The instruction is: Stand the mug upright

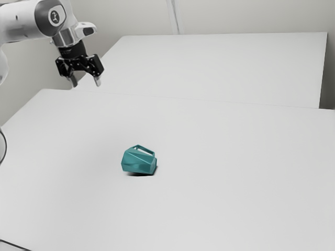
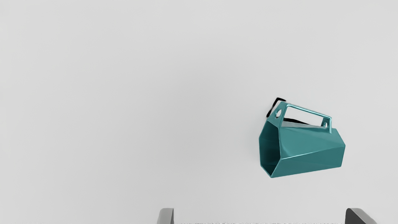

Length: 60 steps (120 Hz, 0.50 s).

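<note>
In the exterior view my gripper hangs high at the upper left, well above the table and apart from the mug. A teal faceted mug lies on its side on the white table, its handle on the upper side. From the wrist view, the mug shows its dark open mouth at one end and its closed base at the other. The fingers of my gripper stand wide apart with nothing between them.
The white table stretches around the mug. Behind it, in the exterior view, is another white surface against pale walls. Thin dark cables run at the exterior view's left edge and lower left corner.
</note>
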### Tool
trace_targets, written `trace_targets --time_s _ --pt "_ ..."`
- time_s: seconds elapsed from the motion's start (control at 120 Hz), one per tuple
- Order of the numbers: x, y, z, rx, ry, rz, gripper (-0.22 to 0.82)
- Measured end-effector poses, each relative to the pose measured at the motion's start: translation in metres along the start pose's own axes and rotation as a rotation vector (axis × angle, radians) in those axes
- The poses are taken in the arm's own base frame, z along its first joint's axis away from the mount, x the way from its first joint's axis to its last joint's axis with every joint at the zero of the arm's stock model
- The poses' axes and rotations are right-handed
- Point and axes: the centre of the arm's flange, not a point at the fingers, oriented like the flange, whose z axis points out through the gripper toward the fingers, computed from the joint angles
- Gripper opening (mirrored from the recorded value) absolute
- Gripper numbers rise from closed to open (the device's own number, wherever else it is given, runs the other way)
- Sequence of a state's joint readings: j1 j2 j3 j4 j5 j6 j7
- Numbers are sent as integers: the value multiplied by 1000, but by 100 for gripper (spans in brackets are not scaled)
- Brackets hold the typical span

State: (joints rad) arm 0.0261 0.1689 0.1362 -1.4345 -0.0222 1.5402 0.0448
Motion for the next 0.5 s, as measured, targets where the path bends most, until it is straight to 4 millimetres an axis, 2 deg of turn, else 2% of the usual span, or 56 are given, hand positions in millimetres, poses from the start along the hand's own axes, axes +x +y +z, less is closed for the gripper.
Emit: trace_targets --time_s 0.1,0.167,0.192,0.275,0.325,0.417,0.5 --pt "-1 -5 0 33 -4 5 60" --pt "0 -8 5 16 1 1 60" --pt "0 -14 12 -7 -5 -11 60" --pt "-12 -54 72 -206 -65 -117 60" --pt "-20 -68 106 -340 -80 -174 60" --pt "-31 -73 164 -524 -88 -229 60" --pt "-40 -70 203 -616 -71 -239 60"
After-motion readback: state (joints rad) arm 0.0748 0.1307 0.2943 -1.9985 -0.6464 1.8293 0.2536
